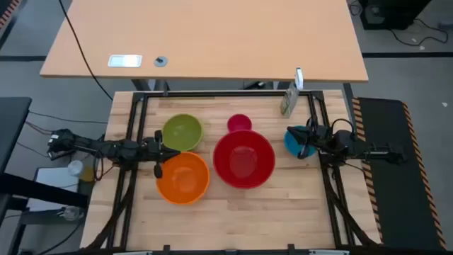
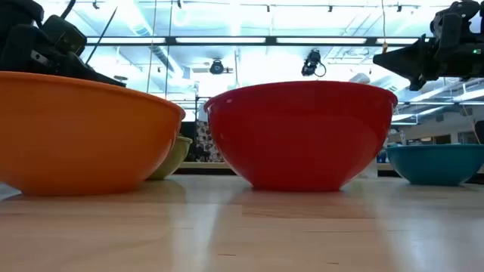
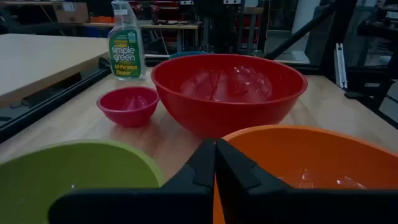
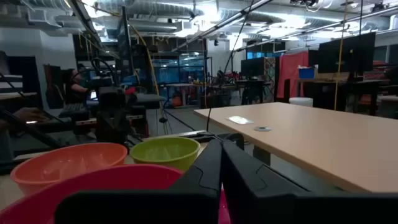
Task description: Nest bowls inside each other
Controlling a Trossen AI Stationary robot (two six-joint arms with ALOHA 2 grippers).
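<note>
Five bowls stand on their bases on the wooden table. The red bowl (image 1: pixel 244 159) is in the middle, with the pink bowl (image 1: pixel 239 124) just behind it. To the left are the orange bowl (image 1: pixel 182 177) and, farther back, the green bowl (image 1: pixel 182 132). The blue bowl (image 1: pixel 296 142) stands at the right. My left gripper (image 1: pixel 161 150) is shut and hovers between the green (image 3: pixel 68 174) and orange (image 3: pixel 311 168) bowls. My right gripper (image 1: pixel 301 142) is shut and hovers over the blue bowl, pointing at the red one (image 4: pixel 93 186).
A green spray bottle (image 1: pixel 288 99) stands at the table's far right corner. A black frame (image 1: pixel 134 120) runs along the table's sides. Bare wood (image 1: pixel 241 219) lies toward the near edge. A second, lighter table (image 1: pixel 212 42) stands beyond.
</note>
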